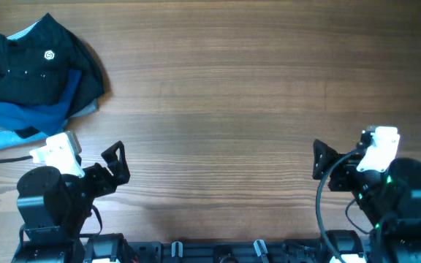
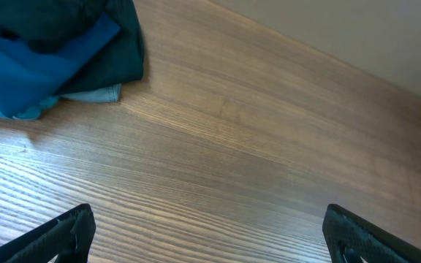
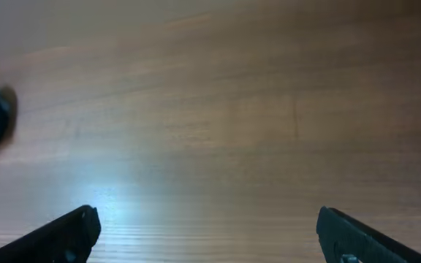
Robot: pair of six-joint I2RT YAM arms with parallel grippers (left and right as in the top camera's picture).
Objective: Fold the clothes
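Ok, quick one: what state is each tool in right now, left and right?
Left tool: open, holding nothing.
Right tool: open, holding nothing.

A: What do the arms look like up close?
B: Left arm (image 1: 44,197) and right arm (image 1: 409,191) are both chunky matte black, each with a white block (image 1: 58,152) on the wrist. The fingers (image 2: 57,235) are black wedges.
A: Any wiring?
B: A black cable (image 1: 320,208) loops off the right one, and there's a tiny green light (image 1: 388,180) too.
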